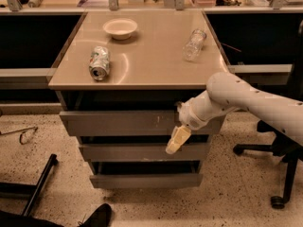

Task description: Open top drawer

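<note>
The top drawer (118, 123) is the widest grey handleless front just under the tan tabletop (142, 56), with small white scuffs (158, 121) right of centre. A dark gap shows above it, and it stands a little further out than the two slimmer fronts below. Its tray is hidden. My gripper (173, 141), pale yellow at the end of the white arm (246, 100), hangs at the right part of that front, its tip over the middle drawer's front. The arm comes in from the right.
On the tabletop lie a white bowl (120, 28), a crushed can (99, 63) and a clear plastic bottle (194, 44). An office chair base (279, 174) stands on the right. A black bar (40, 183), a shoe (94, 216) and glasses (23, 135) lie on the floor on the left.
</note>
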`<control>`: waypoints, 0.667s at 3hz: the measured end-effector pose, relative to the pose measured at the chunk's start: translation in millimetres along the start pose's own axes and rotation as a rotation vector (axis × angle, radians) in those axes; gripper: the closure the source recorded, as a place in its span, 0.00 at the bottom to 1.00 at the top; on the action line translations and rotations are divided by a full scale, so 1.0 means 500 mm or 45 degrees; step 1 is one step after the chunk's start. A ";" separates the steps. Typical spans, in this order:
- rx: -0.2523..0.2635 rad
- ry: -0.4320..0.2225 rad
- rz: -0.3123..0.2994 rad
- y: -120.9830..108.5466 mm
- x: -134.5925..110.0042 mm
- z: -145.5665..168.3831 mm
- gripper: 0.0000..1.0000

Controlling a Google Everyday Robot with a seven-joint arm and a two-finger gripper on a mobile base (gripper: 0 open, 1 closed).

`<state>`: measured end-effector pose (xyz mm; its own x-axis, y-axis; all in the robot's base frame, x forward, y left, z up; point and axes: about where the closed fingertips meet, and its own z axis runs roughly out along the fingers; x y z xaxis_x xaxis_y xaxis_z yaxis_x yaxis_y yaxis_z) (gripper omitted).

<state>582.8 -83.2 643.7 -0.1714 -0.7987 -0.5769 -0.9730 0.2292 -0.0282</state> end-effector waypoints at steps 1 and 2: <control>-0.006 0.000 0.002 0.004 -0.004 -0.009 0.00; -0.034 -0.031 0.028 0.038 -0.001 -0.017 0.00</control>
<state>563.3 -83.2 650.6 -0.1897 -0.7798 -0.5965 -0.9728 0.2316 0.0066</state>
